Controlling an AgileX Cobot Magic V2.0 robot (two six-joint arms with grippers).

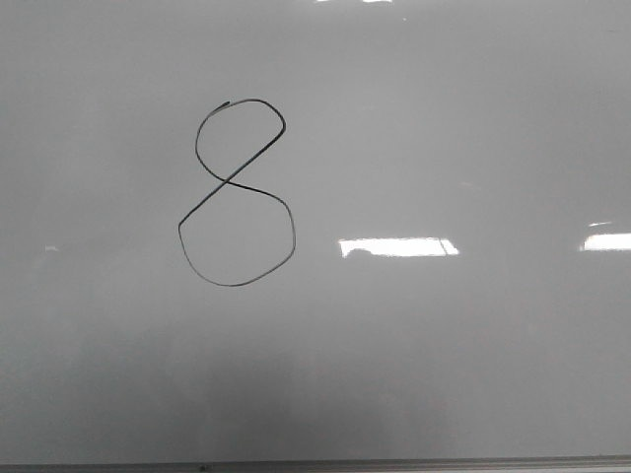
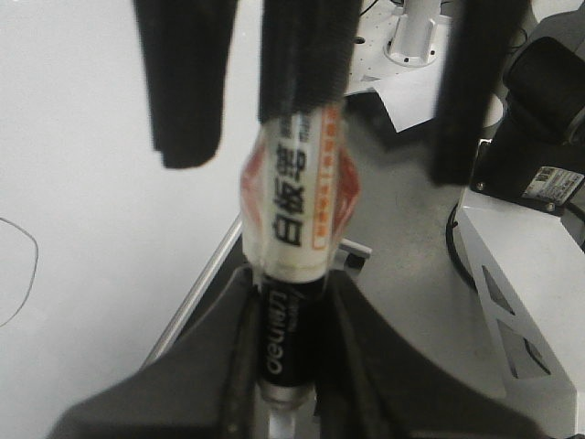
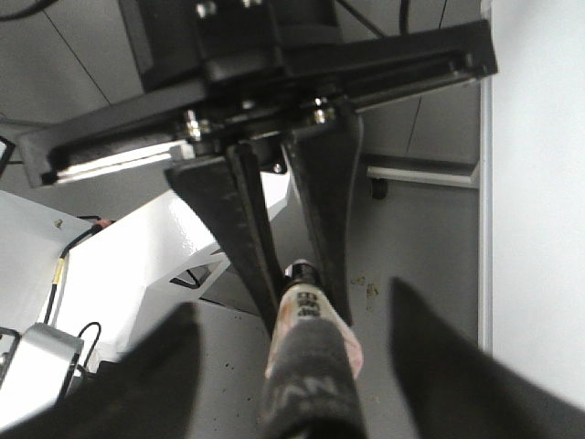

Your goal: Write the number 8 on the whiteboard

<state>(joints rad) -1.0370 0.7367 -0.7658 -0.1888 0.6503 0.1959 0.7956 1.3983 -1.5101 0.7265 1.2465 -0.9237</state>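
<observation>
The number 8 point(image 1: 235, 192) is a thin black line on the glossy whiteboard point(image 1: 444, 374), with a small upper loop and a larger lower loop. Neither gripper shows in the front view. Beside the whiteboard point(image 2: 91, 210), off its edge, my left gripper point(image 2: 294, 306) is shut on the black barrel of a whiteboard marker point(image 2: 297, 197) with a white label. My right gripper point(image 3: 302, 366) is open, its blurred dark fingers point(image 3: 151, 384) standing wide apart on either side of the marker's dark far end point(image 3: 306, 375). A curve of the drawn line point(image 2: 23, 265) shows in the left wrist view.
The board's thin grey frame edge point(image 1: 315, 464) runs along the bottom of the front view and past the grippers point(image 2: 196, 283). A speckled grey surface point(image 3: 411, 238) lies beside the board. White robot base parts point(image 2: 521, 274) with cables point(image 3: 69, 261) stand close by.
</observation>
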